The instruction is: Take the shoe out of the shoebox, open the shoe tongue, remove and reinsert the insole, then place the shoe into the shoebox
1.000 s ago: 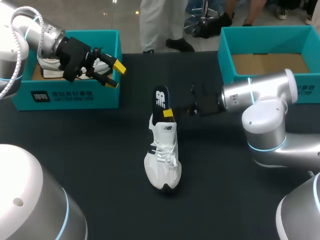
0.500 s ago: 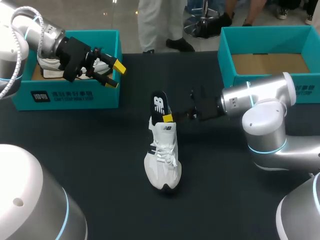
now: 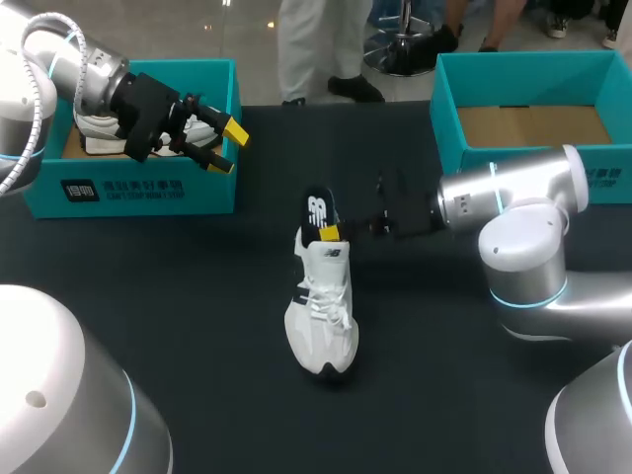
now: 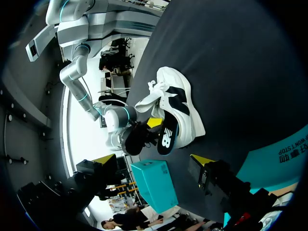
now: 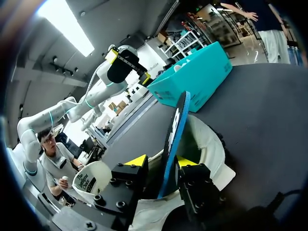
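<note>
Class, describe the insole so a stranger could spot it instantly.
On the dark table, find the white shoe in the middle. Standing out of it, in the right gripper, is the insole: thin and black against the white shoe.

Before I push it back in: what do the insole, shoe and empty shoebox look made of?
The insole: thin matte black sheet, probably fabric-topped foam. The shoe: white upper, seemingly mesh or synthetic, with cord laces. The empty shoebox: cardboard, teal-printed walls, bare brown floor.
</note>
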